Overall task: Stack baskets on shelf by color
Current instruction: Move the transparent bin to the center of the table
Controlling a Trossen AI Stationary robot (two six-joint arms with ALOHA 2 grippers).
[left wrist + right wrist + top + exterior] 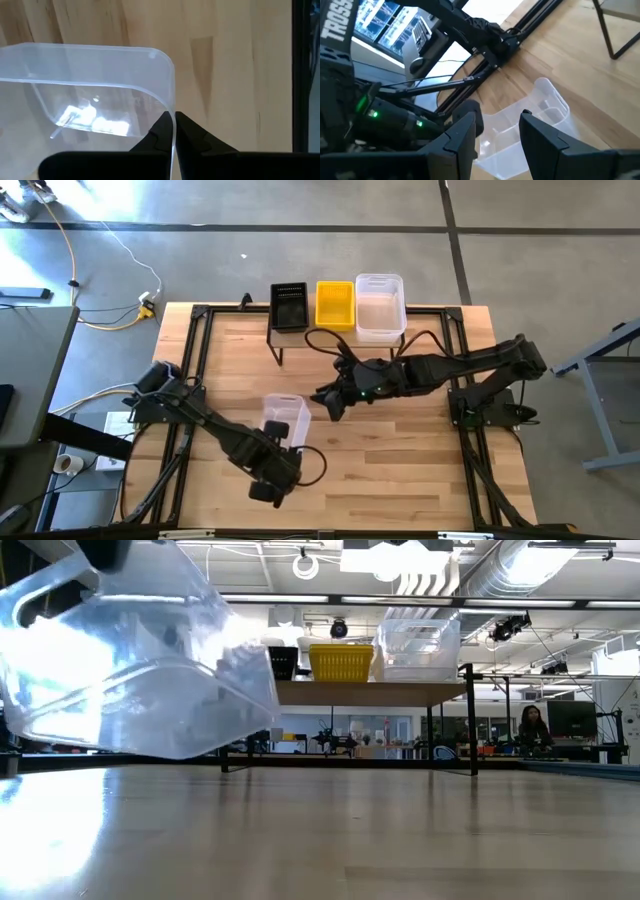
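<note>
High view: left end effector (pixel 283 442) clamped on wall of clear translucent rectangular plastic bin (pixel 283 418); right end effector (pixel 331 402) just beside it, fingers apart, empty.
Low view: bin tilted, off the light-wood worktop (pixel 400 830); low light-wood shelf (pixel 370 692) well beyond, also shown in high and right wrist views.
Left wrist view: thin-edge pinch, bin may swing or slip.
Right wrist view: collision risk with left arm.

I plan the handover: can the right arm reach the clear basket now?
Probably yes: the right gripper, fingers open, hangs near the clear basket held by the left gripper, nothing between them.
</note>
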